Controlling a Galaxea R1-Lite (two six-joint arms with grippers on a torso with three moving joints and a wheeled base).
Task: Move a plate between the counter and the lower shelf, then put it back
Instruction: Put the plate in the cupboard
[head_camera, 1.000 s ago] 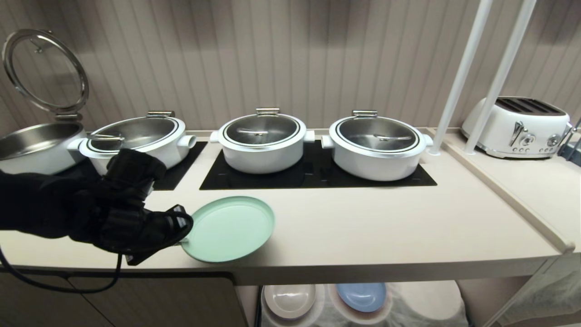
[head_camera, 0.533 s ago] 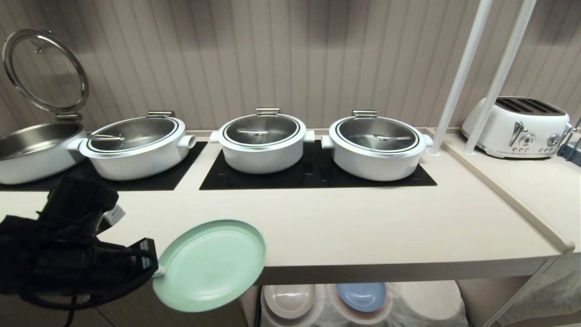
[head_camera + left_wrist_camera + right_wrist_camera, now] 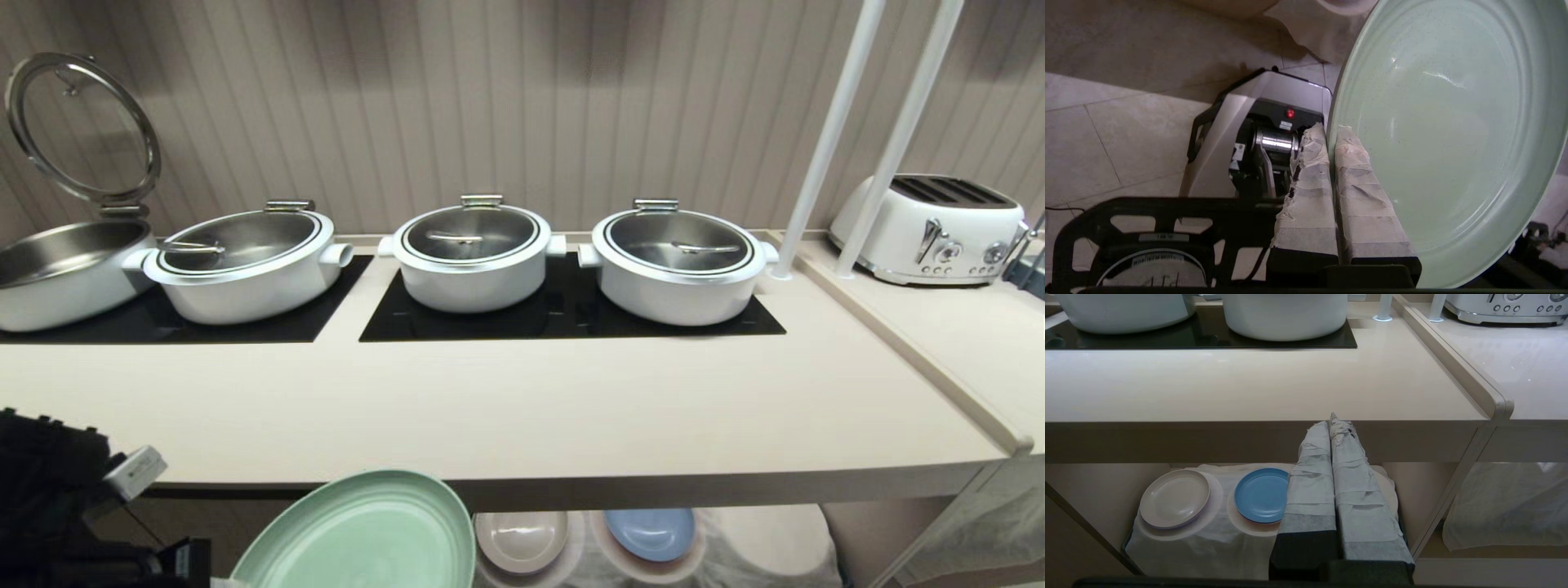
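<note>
The plate [image 3: 359, 535], a round mint-green disc with a shallow raised rim and a matte plastic look, is hanging tilted in the air in front of and below the front edge of the counter [image 3: 571, 425], off the worktop and not on the lower shelf [image 3: 1180, 543]. The left gripper [image 3: 1331, 132] is pinching its rim between two tape-wrapped fingers [image 3: 1306, 196], one on each face of the plate, closed tight on it. In the head view the black left arm [image 3: 57, 498] is sitting low at the left, beside the plate. Behind the plate, under the counter, the lower shelf is lying draped in thin white cloth and is carrying a beige-grey plate [image 3: 1175, 498] and a blue plate [image 3: 1261, 494] side by side, each sitting on a wider white disc; the beige-grey one is just beside the mint plate's edge in the head view. The right gripper [image 3: 1333, 418] is hovering before the counter's thick front edge, its wrapped fingers pressed together on nothing. On the pale beige counter, black glass cooktop panels [image 3: 571, 318] are bearing three lidded white pots [image 3: 469, 253] with steel lids, and a fourth pot [image 3: 57, 273] at the far left is standing with its glass lid [image 3: 82, 126] raised. A white toaster [image 3: 931, 229] is standing at the right beyond two white poles [image 3: 833, 139].
</note>
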